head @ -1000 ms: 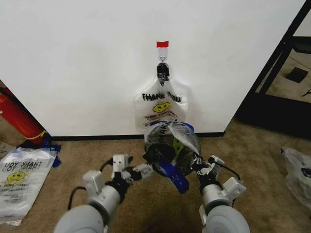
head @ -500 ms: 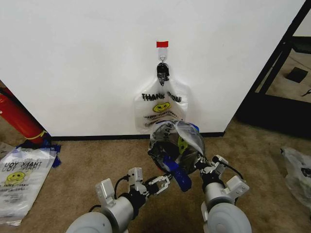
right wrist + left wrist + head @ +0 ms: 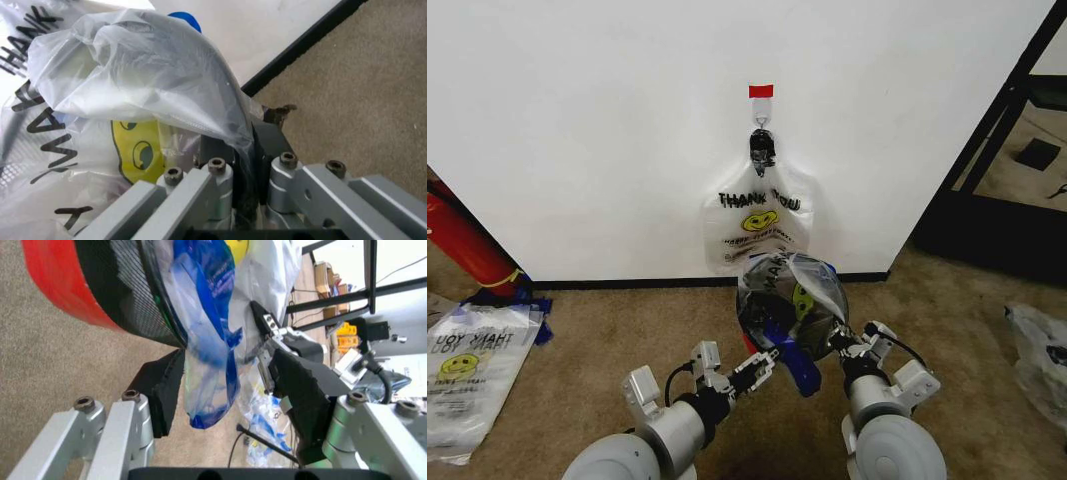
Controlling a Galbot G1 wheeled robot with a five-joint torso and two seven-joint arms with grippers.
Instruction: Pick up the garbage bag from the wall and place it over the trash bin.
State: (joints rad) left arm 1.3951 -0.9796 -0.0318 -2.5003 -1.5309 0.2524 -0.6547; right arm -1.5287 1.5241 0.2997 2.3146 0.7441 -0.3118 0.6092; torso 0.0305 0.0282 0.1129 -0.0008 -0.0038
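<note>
One garbage bag (image 3: 792,295) drapes the trash bin (image 3: 772,325); right gripper (image 3: 845,340) pinches it, left gripper (image 3: 762,366) jaws spread near its blue flap.

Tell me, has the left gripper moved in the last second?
Yes. The left gripper has pulled away from the wall and shifted rightward in front of the trash bin, whose garbage bag the right gripper pinches.

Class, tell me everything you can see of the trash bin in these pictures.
The trash bin is a small round black wire-mesh basket with a red base, held above the carpet just before the wall. A see-through garbage bag with black lettering and a yellow smiley is draped over it; a blue plastic strip hangs at its front. The right gripper pinches the bag; the open left gripper brackets the strip.
</note>
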